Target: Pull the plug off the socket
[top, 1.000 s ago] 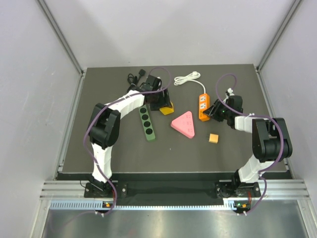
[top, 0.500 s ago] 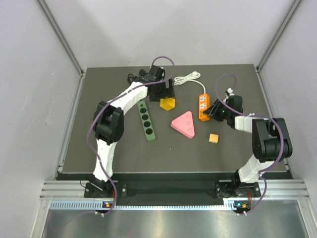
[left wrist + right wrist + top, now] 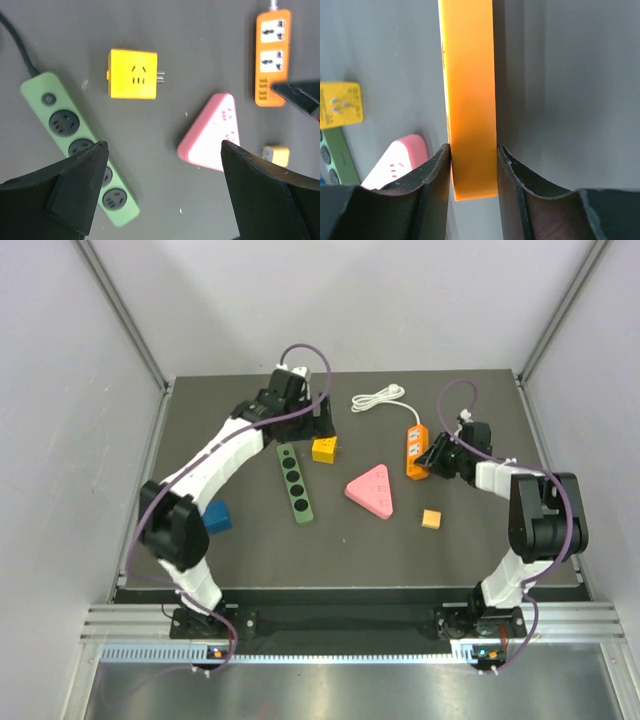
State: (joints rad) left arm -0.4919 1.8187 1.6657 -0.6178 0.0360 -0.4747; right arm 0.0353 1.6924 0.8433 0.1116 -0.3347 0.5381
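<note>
Plug, a yellow cube, lies loose on the table with its pins bare and in no socket. It is at 2 o'clock from the green power strip and at 9 o'clock from the orange power strip. The left gripper hovers above it, jaws spread wide and empty, while the right gripper is clamped on one end of the orange power strip. On this evidence the pull is judged complete, with only arm withdrawal left.
</note>
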